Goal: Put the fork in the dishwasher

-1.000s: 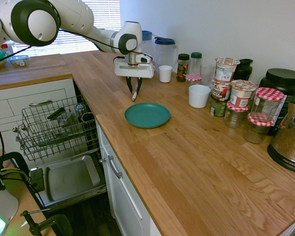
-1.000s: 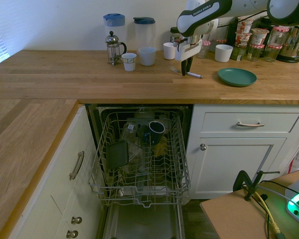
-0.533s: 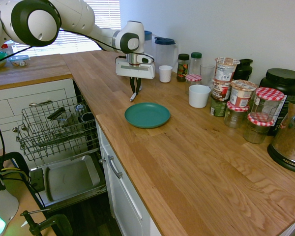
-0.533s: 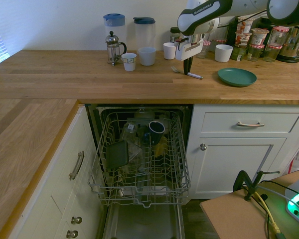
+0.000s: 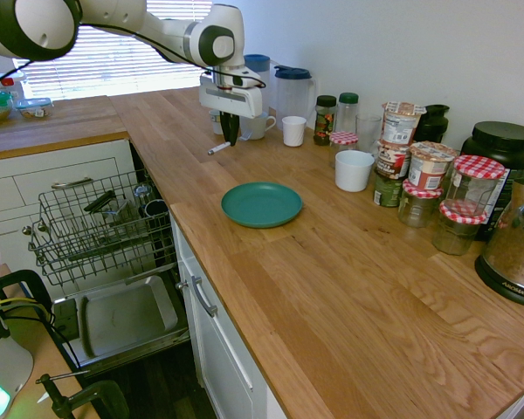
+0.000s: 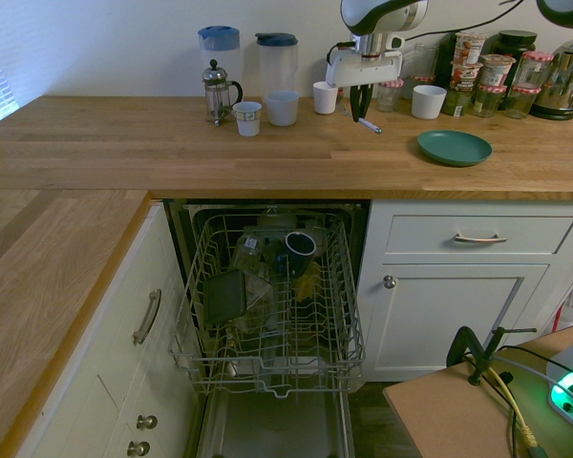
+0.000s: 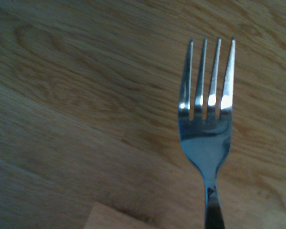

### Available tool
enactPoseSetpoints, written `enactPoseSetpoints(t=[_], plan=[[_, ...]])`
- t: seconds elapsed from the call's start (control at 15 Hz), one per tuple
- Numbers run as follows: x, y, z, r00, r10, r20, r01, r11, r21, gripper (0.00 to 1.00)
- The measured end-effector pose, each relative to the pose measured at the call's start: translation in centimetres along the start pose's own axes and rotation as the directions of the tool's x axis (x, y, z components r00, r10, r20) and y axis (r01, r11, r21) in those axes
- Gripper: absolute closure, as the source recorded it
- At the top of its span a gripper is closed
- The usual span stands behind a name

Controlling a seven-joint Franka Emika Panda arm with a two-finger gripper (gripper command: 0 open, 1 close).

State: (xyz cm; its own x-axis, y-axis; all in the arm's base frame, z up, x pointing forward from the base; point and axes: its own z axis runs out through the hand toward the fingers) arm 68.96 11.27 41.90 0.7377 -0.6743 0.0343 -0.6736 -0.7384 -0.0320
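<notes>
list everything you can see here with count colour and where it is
fork: 1, silver, held in the fingers above the counter
dishwasher: 1, grey wire rack pulled out, below the counter
dark mug: 1, dark with pale rim, in the rack
plate: 1, teal, on the counter
french press: 1, silver and clear, at the back of the counter
lidded pitchers: 2, clear with blue lids, by the wall
kettle: 1, silver and black, far end of the counter
counter: wooden, above the white cabinets
robot arm: 1, white and black, over the counter
fingers: 2, black, closed on the fork
</notes>
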Motion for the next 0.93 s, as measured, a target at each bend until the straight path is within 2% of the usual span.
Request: enactPoseSetpoints(t=[0.33, 0.53, 0.8, 0.93], plan=[[-10.5, -0.3, -3.2, 0.988, 0.151, 0.008, -0.152, 0.988, 0.012, 1.0], [-15.9, 1.0, -3.9, 0.975, 0.221, 0.011, -0.221, 0.974, 0.054, 1.0], [-21.7, 3.8, -2.1, 0.966, 0.26, 0.006, -0.259, 0.96, 0.102, 1.0], [-21.6, 3.8, -1.9, 0.965, 0.263, 0.01, -0.263, 0.959, 0.103, 1.0]])
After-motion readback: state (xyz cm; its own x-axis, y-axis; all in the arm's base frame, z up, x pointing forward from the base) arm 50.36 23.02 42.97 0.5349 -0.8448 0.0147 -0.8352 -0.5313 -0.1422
